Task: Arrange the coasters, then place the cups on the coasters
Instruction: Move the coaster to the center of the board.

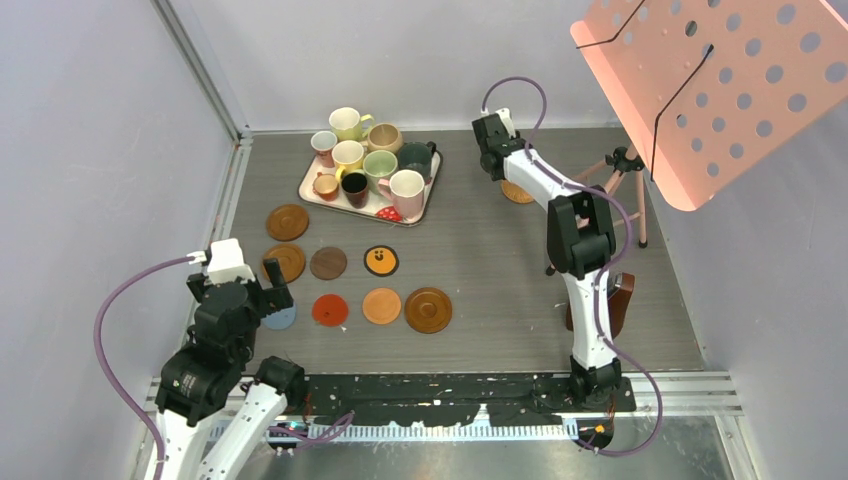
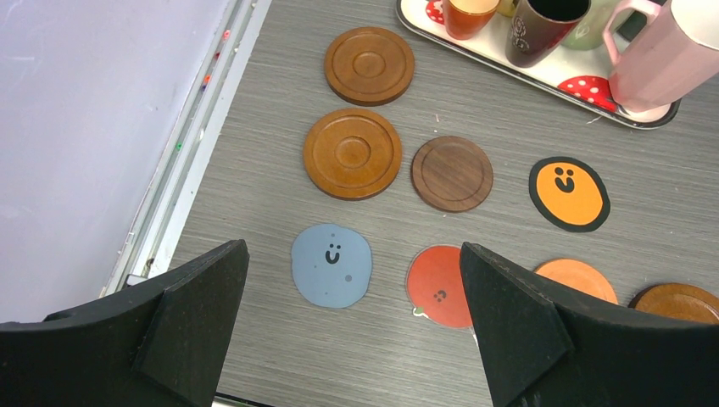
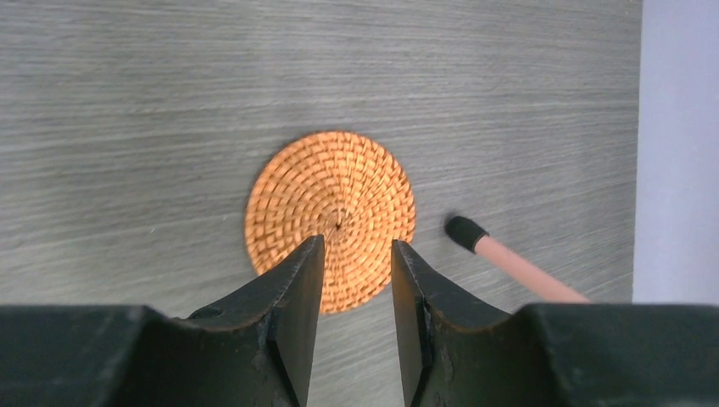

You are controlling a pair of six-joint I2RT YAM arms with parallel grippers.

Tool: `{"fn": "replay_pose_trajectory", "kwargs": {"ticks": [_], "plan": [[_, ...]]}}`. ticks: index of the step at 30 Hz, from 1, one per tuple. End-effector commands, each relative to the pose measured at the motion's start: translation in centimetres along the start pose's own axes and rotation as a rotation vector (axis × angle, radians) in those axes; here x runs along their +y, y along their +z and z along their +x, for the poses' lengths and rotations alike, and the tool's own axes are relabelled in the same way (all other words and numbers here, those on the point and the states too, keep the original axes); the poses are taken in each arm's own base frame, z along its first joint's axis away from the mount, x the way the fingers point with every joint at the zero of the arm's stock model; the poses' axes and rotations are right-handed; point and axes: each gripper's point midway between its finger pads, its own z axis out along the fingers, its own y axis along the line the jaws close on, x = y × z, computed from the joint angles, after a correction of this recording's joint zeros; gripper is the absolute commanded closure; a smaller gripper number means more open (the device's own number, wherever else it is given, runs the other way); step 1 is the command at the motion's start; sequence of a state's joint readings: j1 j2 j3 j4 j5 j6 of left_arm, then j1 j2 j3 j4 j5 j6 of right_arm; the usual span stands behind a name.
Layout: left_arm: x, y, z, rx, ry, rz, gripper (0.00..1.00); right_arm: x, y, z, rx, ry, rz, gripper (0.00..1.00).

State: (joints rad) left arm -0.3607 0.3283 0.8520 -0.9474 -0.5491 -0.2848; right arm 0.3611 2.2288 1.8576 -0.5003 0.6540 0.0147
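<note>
- Left gripper is hovering above the blue-grey coaster, jaws spread wide, holding nothing
- Right gripper is hanging over the wicker coaster lying on the counter, jaws narrowly apart, clasping nothing
- Cups are sitting on the tray

Overhead wide; wrist cams close, downward, onto coasters.

The left arm is folded close above its base, and the left gripper points forward and slightly down over the table with its jaws spread wide. The right arm reaches far forward to the back of the table, elbow raised. The right gripper hangs low with only a narrow gap between its fingers.
</note>
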Motion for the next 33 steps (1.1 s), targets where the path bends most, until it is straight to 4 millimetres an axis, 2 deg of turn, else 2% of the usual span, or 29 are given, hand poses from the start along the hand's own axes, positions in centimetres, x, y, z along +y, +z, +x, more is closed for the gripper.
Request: {"fn": "replay_pose_trajectory", "kwargs": {"ticks": [1,7,11,16,21,27,33], "plan": [[-0.4,0.3,-0.7,-0.017,-0.016,0.001,0.01,-1.8,0.8,-2.0,-0.019,-0.05,0.074,0.59],[-0.2,0.3,-0.7,-0.02,-0.017,-0.003,0.01,-0.9,2.6,-1.3,0.032,-0.064,0.023,0.59],[-0.2,0.2,-0.8,-0.024,-0.019,-0.003,0.01,-0.2,3.0,-0.4,0.082,-0.065,-0.032,0.59],[-0.2,0.2,-0.8,-0.03,-0.022,0.001,0.01,0.9,2.7,1.4,0.137,-0.081,-0.108,0.58],[-0.2,0.0,-0.8,-0.035,-0.025,0.003,0.01,1.4,2.8,2.2,0.164,-0.085,-0.154,0.58],[-0.1,-0.1,-1.0,-0.045,-0.033,0.004,0.01,2.7,2.7,4.5,0.243,-0.113,-0.217,0.59],[-0.1,-0.1,-1.0,-0.045,-0.035,0.007,0.01,4.0,1.3,5.7,0.268,-0.098,-0.313,0.69]]}}
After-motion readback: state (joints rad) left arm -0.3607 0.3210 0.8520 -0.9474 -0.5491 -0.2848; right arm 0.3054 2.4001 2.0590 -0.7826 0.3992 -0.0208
